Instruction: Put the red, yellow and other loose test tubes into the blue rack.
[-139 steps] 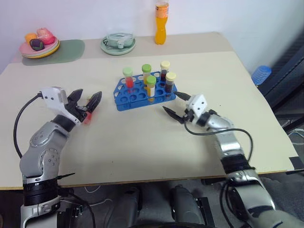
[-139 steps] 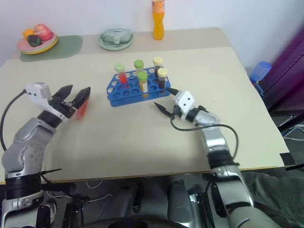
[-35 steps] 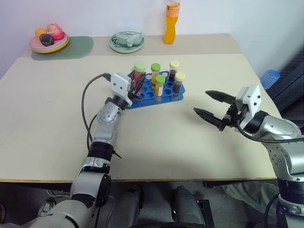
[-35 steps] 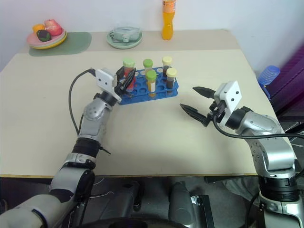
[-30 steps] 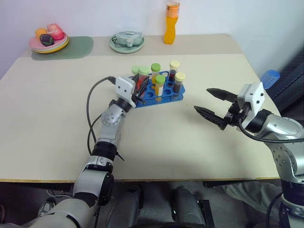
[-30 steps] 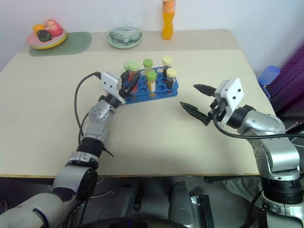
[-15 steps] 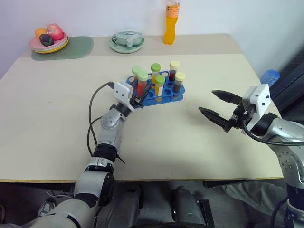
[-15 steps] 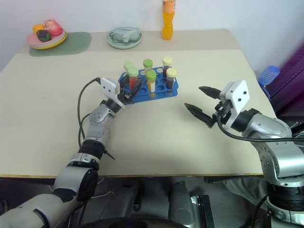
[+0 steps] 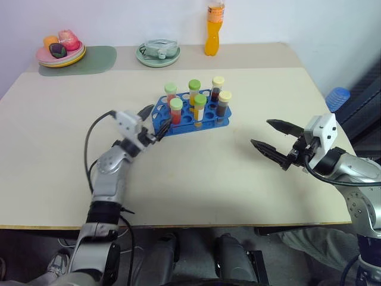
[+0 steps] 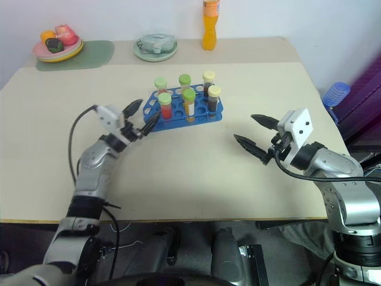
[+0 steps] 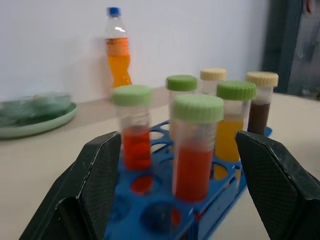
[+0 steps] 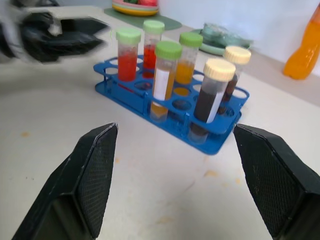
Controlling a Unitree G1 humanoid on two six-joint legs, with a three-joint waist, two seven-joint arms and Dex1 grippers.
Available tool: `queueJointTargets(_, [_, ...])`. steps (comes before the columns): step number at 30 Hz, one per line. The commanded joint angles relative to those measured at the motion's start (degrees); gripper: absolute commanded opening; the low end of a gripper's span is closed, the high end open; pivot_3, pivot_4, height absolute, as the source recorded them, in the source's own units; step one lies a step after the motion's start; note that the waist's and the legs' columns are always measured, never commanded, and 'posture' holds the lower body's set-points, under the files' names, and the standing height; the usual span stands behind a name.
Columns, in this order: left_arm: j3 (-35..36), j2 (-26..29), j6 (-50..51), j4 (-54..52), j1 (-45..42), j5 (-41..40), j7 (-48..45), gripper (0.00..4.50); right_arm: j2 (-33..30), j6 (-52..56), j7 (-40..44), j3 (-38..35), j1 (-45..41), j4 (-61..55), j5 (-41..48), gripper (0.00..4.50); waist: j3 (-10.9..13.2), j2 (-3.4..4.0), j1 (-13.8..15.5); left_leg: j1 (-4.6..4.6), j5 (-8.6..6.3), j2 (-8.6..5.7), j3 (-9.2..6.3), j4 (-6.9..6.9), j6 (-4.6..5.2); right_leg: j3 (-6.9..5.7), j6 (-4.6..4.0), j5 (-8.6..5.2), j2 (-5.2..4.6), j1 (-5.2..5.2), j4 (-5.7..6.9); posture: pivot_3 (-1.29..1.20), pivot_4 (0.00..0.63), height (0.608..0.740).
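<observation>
The table (image 9: 196, 173) was seen bearing the blue rack (image 9: 191, 119), in which six capped tubes (image 9: 176, 111) stood upright. The left gripper (image 9: 153, 121), empty, was spread just beside the rack; the right gripper (image 9: 273, 143), likewise spread and empty, was held well apart.

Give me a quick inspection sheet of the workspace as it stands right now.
Surface: beige table, no loose tubes seen on it.
Job's things: blue rack holds six capped test tubes, two red, two yellow, two dark, all upright.
Clutter: orange drink bottle, green plate, fruit plate on a green mat, all along the far edge.
Grippers: left gripper open beside the rack, empty; right gripper open, empty, apart from the rack.
Cables: black cable looping off the left wrist.
Surroundings: blue ribbed cylinder past the table's right edge.
</observation>
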Motion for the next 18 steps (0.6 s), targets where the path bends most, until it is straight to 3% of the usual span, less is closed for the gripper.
queueJointTargets(1, [3.22,6.50,5.03,-9.52,5.90,-7.82,-8.51,3.69,0.20,-2.77,0.82,-1.76,0.97,0.57,-0.25,3.79,0.00,0.00,-0.21,0.00,0.00,0.01,-0.01,-0.01,0.00,0.00,0.00,0.00,0.01,-0.01,0.00,0.00,0.150,0.740])
queueJointTargets(9, [9.65,17.24,12.65,-15.69,17.99,-12.83,-13.41,3.69,-0.30,-4.48,1.76,-3.87,4.61,2.08,-0.11,3.79,-0.06,0.12,0.16,0.02,-0.07,0.01,0.00,-0.05,0.10,0.03,-0.02,-0.01,-0.03,0.02,-0.03,0.00,0.150,0.740])
queueJointTargets(18, [12.45,19.68,15.85,-18.23,22.19,-13.41,-13.00,3.69,-0.60,-4.24,1.67,-4.29,6.51,1.84,-0.14,3.79,-0.07,0.13,0.05,0.02,-0.08,0.03,-0.01,-0.10,0.11,0.03,-0.03,-0.01,-0.03,0.01,-0.06,0.00,0.150,0.740])
